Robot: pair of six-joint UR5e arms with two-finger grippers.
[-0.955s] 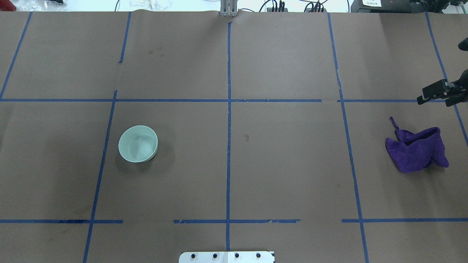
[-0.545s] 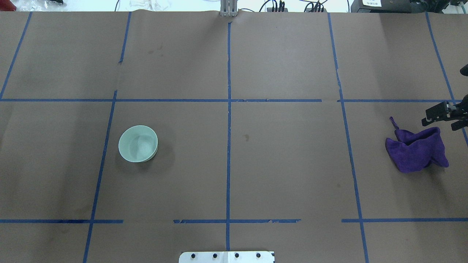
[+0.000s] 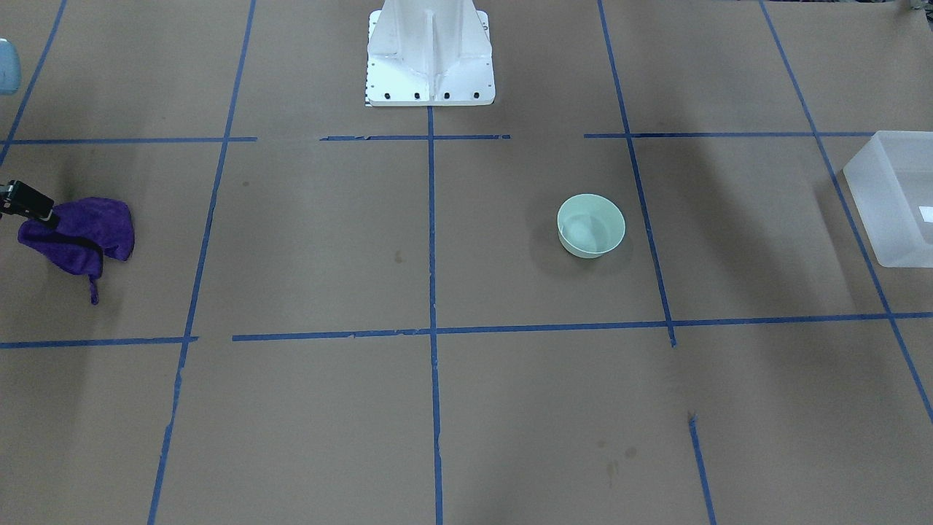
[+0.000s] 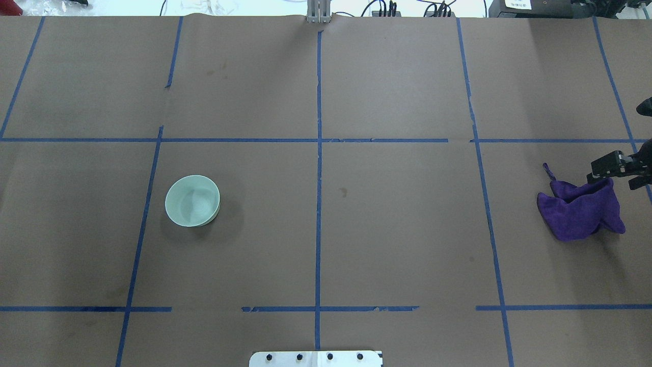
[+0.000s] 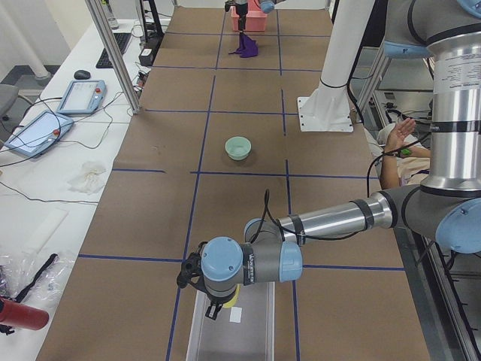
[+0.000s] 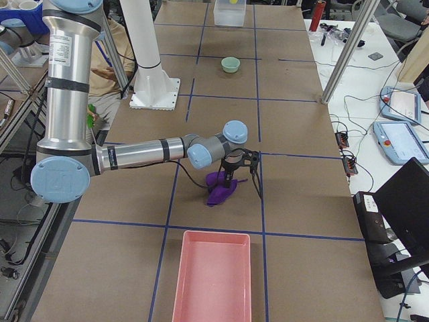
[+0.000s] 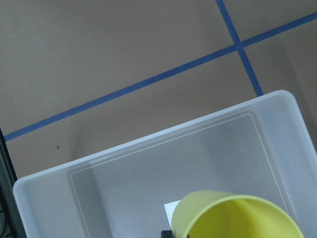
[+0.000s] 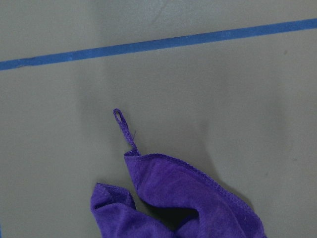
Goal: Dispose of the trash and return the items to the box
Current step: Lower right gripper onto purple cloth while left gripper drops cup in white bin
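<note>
The small yellow cup (image 7: 223,218) hangs close under the left wrist camera, above the frosted white box (image 7: 148,144). My left gripper (image 5: 216,307) is over the box (image 5: 255,331) and is shut on the cup. The box also shows at the edge of the front-facing view (image 3: 889,211). My right gripper (image 4: 597,171) is open and hovers at the far edge of a crumpled purple cloth (image 4: 580,209). The cloth fills the bottom of the right wrist view (image 8: 183,203), with its loop pointing up.
A pale green bowl (image 4: 192,200) stands upright on the brown paper, left of centre. A pink tray (image 6: 211,282) lies beyond the cloth at the table's right end. The robot's white base (image 3: 430,51) stands at the middle near edge.
My right gripper has moved toward the robot's side and come down to the far edge of the purple cloth. The bowl and cloth have not moved.
</note>
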